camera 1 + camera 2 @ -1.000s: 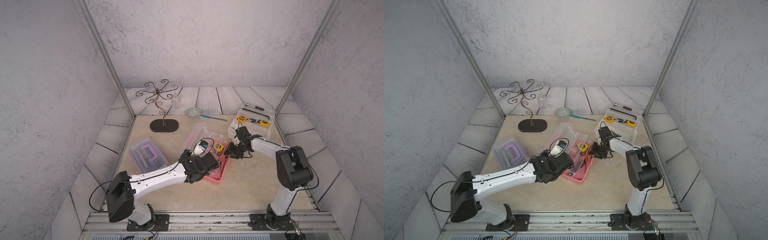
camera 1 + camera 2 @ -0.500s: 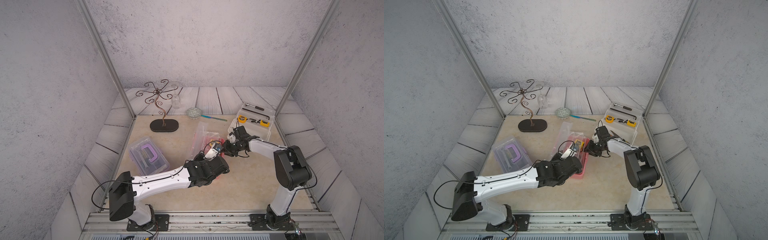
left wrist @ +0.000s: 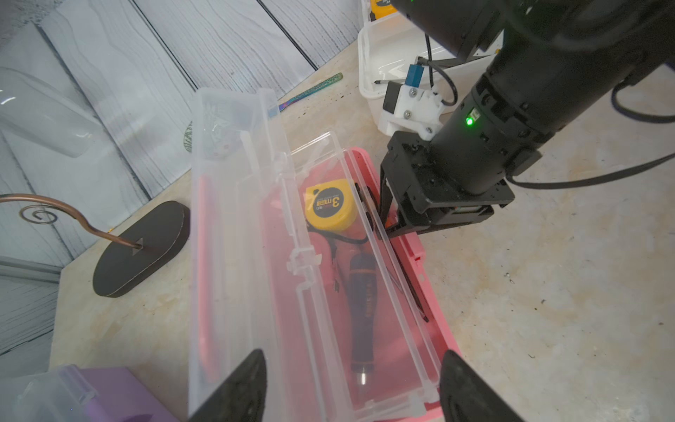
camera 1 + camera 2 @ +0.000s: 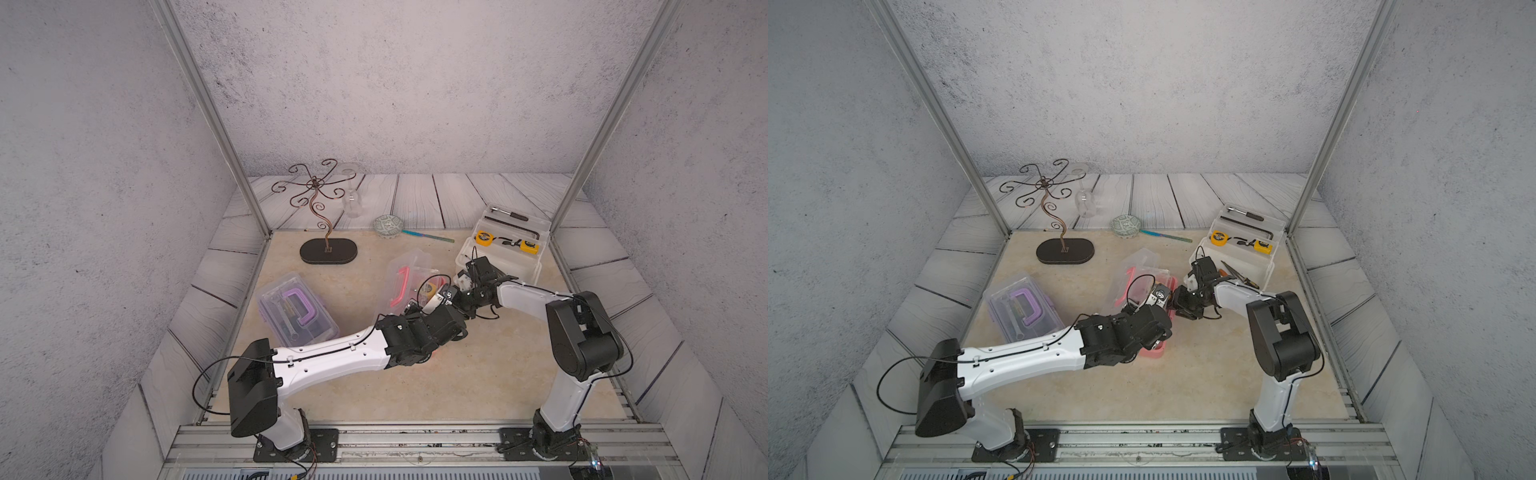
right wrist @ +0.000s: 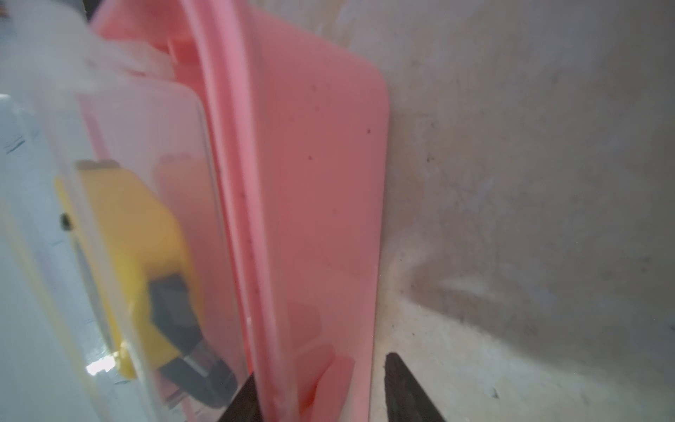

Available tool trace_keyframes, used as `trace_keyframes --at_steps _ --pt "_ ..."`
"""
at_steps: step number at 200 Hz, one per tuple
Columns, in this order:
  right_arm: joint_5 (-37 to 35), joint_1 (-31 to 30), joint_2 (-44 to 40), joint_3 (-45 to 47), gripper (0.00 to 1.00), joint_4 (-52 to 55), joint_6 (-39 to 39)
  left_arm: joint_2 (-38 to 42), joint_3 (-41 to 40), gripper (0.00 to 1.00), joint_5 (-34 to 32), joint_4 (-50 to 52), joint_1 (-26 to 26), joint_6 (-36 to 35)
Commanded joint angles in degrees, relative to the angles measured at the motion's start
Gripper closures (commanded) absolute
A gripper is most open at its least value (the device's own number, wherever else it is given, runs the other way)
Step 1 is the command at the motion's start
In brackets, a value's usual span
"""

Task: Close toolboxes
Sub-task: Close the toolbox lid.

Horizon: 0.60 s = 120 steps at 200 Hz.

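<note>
The pink toolbox (image 4: 409, 276) (image 3: 434, 321) lies mid-table, its clear lid (image 3: 233, 226) leaning at an angle over the base; a yellow tape measure (image 3: 330, 210) and a screwdriver show inside. My left gripper (image 3: 352, 398) is open, fingers either side of the box's near end. My right gripper (image 5: 319, 369) is open and straddles the pink side wall (image 5: 317, 182), one finger inside and one outside. The purple toolbox (image 4: 297, 309) (image 4: 1025, 307) sits at the left with its lid down. The white toolbox (image 4: 503, 249) (image 4: 1237, 253) stands open at the back right.
A black-based wire stand (image 4: 328, 249) rises at the back left, a clear glass (image 4: 351, 199) behind it. A round patterned disc (image 4: 388, 226) and a thin iridescent stick (image 4: 428, 237) lie at the back. Metal posts and grey walls close in both sides.
The pink toolbox's lid has swung from lying back to leaning over the base. My left gripper has opened and shifted right. My right gripper's jaws have widened at the wall.
</note>
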<state>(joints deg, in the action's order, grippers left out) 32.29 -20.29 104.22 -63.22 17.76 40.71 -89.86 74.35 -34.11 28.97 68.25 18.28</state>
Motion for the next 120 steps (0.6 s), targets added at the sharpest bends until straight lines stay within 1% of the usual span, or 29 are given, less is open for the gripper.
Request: trace_keyframes --at_steps 1,21,34,53,61,83,103,120 --pt "-1.78 0.42 -3.44 0.63 0.47 2.32 -2.22 -1.09 2.56 0.21 3.6 -0.27 -1.57 0.68" --pt "-2.67 0.94 -5.06 0.97 0.44 3.32 -3.16 -1.15 3.73 0.14 5.32 -1.03 -2.51 0.48" --pt "-3.09 1.44 -6.05 1.32 0.39 3.82 -3.85 -0.91 3.89 0.05 7.52 -1.83 -3.81 0.93" --pt "-3.86 2.44 -7.42 1.74 0.38 4.91 -5.2 -0.58 3.99 0.04 12.23 -2.53 -6.82 2.7" --pt "-4.51 2.72 -7.83 1.63 0.35 6.03 -6.11 -0.45 3.96 0.03 13.92 -2.69 -8.44 3.41" --pt "-7.68 3.17 -9.24 1.52 0.35 9.63 -8.45 0.2 3.28 0.02 16.89 -2.92 -12.32 5.01" --pt "-11.07 3.33 -11.28 1.74 0.34 12.83 -10.36 1.09 1.68 0.02 20.2 -3.38 -16.25 6.98" --pt "-12.39 3.35 -13.87 2.43 0.34 14.43 -11.34 2.17 -0.4 0.02 23.3 -4.18 -19.77 8.87"
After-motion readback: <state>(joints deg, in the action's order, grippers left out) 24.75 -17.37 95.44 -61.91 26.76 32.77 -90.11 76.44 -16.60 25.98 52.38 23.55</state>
